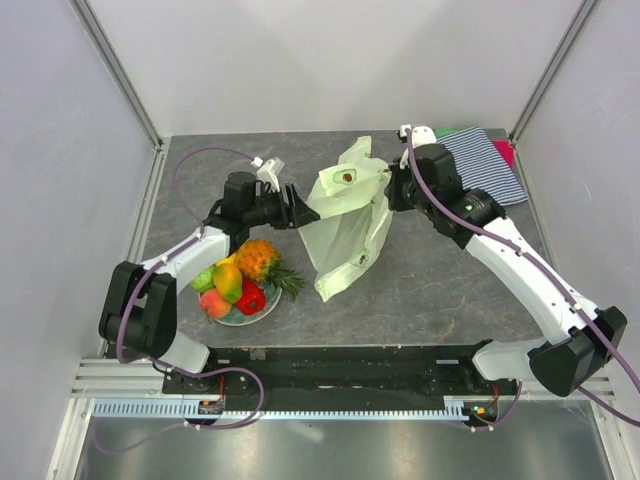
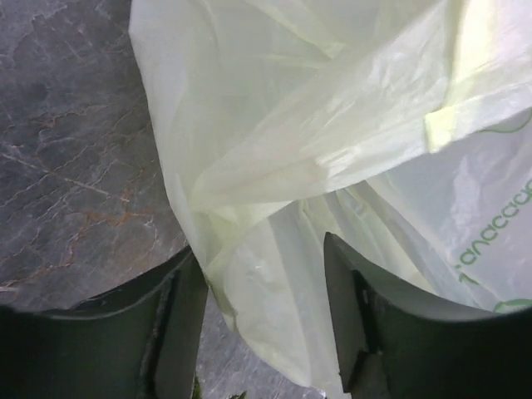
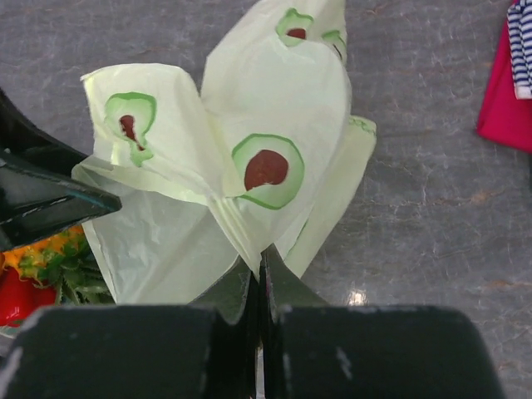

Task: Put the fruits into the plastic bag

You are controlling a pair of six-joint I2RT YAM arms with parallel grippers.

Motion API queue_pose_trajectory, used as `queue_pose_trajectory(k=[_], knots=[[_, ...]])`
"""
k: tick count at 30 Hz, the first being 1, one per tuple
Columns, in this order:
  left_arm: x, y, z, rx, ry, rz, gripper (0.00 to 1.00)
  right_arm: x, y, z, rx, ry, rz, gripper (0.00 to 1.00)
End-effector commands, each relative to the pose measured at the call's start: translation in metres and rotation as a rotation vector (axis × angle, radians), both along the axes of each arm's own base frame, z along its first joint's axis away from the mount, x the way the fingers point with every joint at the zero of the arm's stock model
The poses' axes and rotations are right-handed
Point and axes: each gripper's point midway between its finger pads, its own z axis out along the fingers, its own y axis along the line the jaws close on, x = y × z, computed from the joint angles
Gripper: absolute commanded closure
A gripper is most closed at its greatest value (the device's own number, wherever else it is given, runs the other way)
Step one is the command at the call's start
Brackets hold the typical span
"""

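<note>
A: How far along is it?

B: Barely begun, I'd say. The plastic bag (image 1: 345, 225) is held up mid-table, and no fruit shows inside it.

A: And the 2 grippers?

B: The right gripper (image 3: 259, 264), on the bag's right, is pinched closed on its top edge. The left gripper (image 2: 264, 274), on the bag's left, has its jaws apart around a fold, unclamped.

A: The fruits?

B: The fruits (image 1: 238, 280) are heaped on the plate (image 1: 255, 317), left of the bag. All are left to move.
</note>
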Motion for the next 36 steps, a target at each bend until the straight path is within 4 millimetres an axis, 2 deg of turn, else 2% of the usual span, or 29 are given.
queue_pose_trajectory(k=[1,2,4,5,8,9,10,11,12,13,15,16,18,21,27,36], knots=[[-0.003,0.016,0.024,0.041,-0.122,0.055,0.24,0.013,-0.007,0.009,0.040,-0.030,-0.107,1.00],[-0.009,0.022,0.040,0.048,-0.181,0.069,0.21,0.016,-0.007,0.007,0.037,-0.028,-0.115,1.00],[-0.014,0.036,0.045,0.087,-0.213,0.127,0.16,0.020,-0.007,0.011,0.045,-0.036,-0.128,1.00],[-0.020,0.044,0.061,0.096,-0.268,0.148,0.16,0.023,-0.006,0.008,0.040,-0.030,-0.133,1.00],[-0.032,0.068,0.051,0.174,-0.244,0.241,0.14,0.028,-0.002,0.011,0.050,-0.040,-0.135,1.00],[-0.039,0.082,0.052,0.204,-0.235,0.300,0.14,0.030,-0.001,0.014,0.061,-0.049,-0.137,1.00],[-0.043,0.090,0.043,0.229,-0.211,0.337,0.10,0.031,-0.001,0.014,0.061,-0.050,-0.136,1.00],[-0.047,0.098,0.039,0.238,-0.180,0.384,0.09,0.032,0.001,0.014,0.063,-0.049,-0.135,1.00],[-0.048,0.116,0.040,0.269,-0.178,0.476,0.09,0.033,0.001,0.014,0.062,-0.051,-0.134,1.00],[-0.057,0.129,0.022,0.323,-0.113,0.522,0.05,0.033,0.001,0.014,0.066,-0.052,-0.136,1.00],[-0.064,0.153,0.014,0.376,-0.067,0.648,0.05,0.033,0.002,0.013,0.068,-0.051,-0.134,1.00],[-0.074,0.162,-0.001,0.428,-0.013,0.664,0.05,0.033,0.002,0.013,0.068,-0.054,-0.134,1.00],[-0.083,0.177,-0.010,0.473,0.032,0.733,0.05,0.033,0.001,0.011,0.067,-0.051,-0.138,1.00],[-0.093,0.187,-0.015,0.494,0.067,0.777,0.04,0.033,0.002,0.010,0.074,-0.054,-0.139,1.00],[-0.108,0.206,-0.005,0.547,0.069,0.834,0.02,0.035,0.005,0.013,0.086,-0.063,-0.130,1.00],[-0.130,0.216,-0.011,0.593,0.150,0.858,0.01,0.040,0.007,0.018,0.094,-0.086,-0.130,1.00]])
